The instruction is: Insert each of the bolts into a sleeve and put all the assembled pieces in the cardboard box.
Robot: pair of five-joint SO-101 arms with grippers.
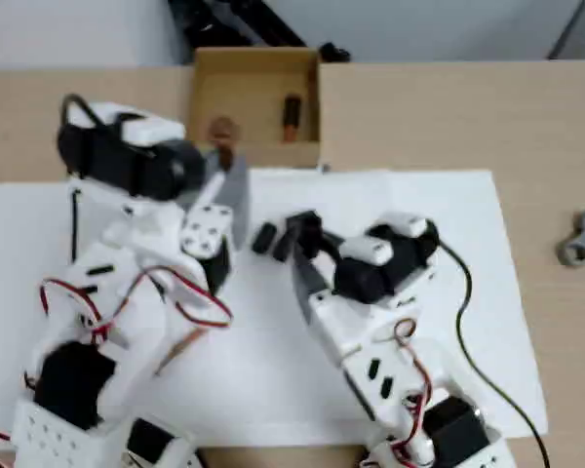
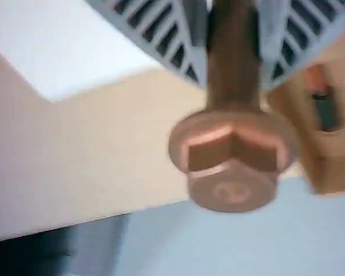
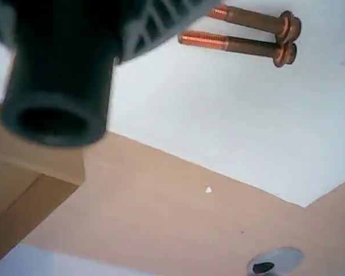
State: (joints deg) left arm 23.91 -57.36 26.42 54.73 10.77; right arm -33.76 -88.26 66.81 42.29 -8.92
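My left gripper (image 1: 224, 161) is shut on the shank of a copper bolt (image 2: 233, 167), whose flanged hex head (image 1: 222, 130) sticks out just in front of the cardboard box (image 1: 207, 97). In the box lies one bolt with a black sleeve on it (image 1: 292, 117). My right gripper (image 1: 297, 239) is shut on a black sleeve (image 3: 57, 86), held over the white sheet at mid-table. Another black sleeve (image 1: 264, 237) lies right beside it. Two loose copper bolts (image 3: 241, 34) lie side by side on the sheet.
A white paper sheet (image 1: 419, 205) covers the work area on the wooden table. A metal wrench (image 1: 577, 239) lies on the bare wood at the far right. Both arm bases and their red and black cables crowd the near edge.
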